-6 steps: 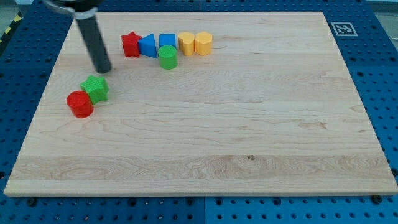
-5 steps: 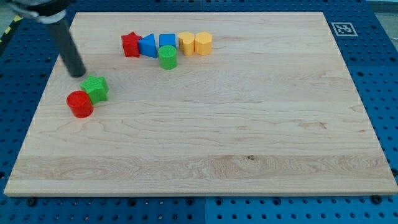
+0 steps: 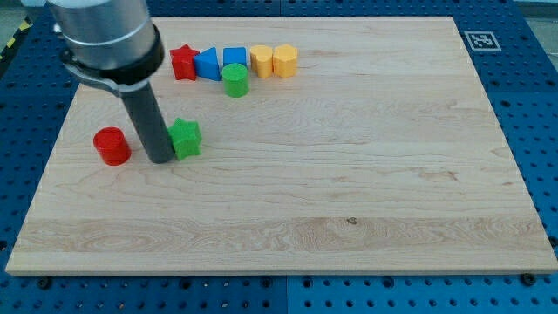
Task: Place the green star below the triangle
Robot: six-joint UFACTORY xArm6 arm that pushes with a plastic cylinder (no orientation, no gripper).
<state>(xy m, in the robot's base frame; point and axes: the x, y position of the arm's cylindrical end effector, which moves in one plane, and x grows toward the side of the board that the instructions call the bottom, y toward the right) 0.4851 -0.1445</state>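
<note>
The green star [image 3: 185,138] lies on the wooden board [image 3: 349,174], left of centre. My tip [image 3: 160,159] touches its left side, between it and the red cylinder [image 3: 112,146]. The blue triangle [image 3: 207,64] sits in the row at the view's top, between the red star [image 3: 183,62] and the blue cube [image 3: 234,58]. The green star is below and a little left of the triangle, well apart from it.
A green cylinder [image 3: 234,79] stands just below the blue cube. Two yellow blocks [image 3: 261,61] [image 3: 285,60] end the row on the right. A marker tag [image 3: 480,39] is off the board's top right corner.
My tip went from above the green star, out to the left, then in between the red cylinder and the star. The green star has slid right, away from the red cylinder.
</note>
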